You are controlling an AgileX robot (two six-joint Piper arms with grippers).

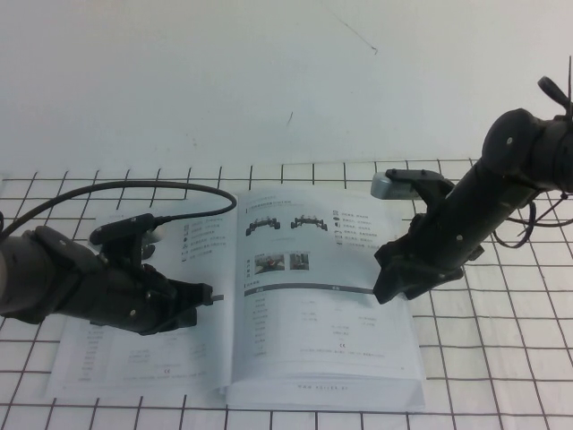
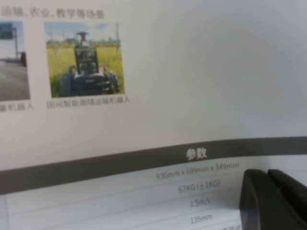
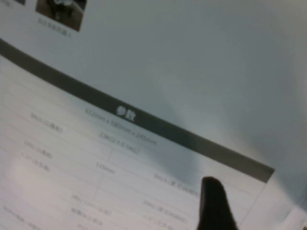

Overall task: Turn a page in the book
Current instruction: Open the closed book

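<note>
On the gridded tabletop (image 1: 501, 358) the book (image 1: 269, 376) lies open, the page (image 1: 322, 296) with two dark chassis forming its right-hand leaf. The left pincer (image 1: 208, 296) is held over the left leaf, fingers (image 2: 273, 201) pressed together in the left wrist view. The right pincer (image 1: 385, 288) is set at the page's right edge; it is spread. A black cable (image 1: 134, 193) arcs over the left arm. A field-robot photo (image 2: 85, 60) is shown close up by the left wrist view.

One open book (image 1: 304, 305) lies on the gridded table (image 1: 501, 358), two grippers over it, the left gripper (image 1: 204, 298) and the right gripper (image 1: 387, 285), and one cable (image 1: 134, 188) beside its left page.
</note>
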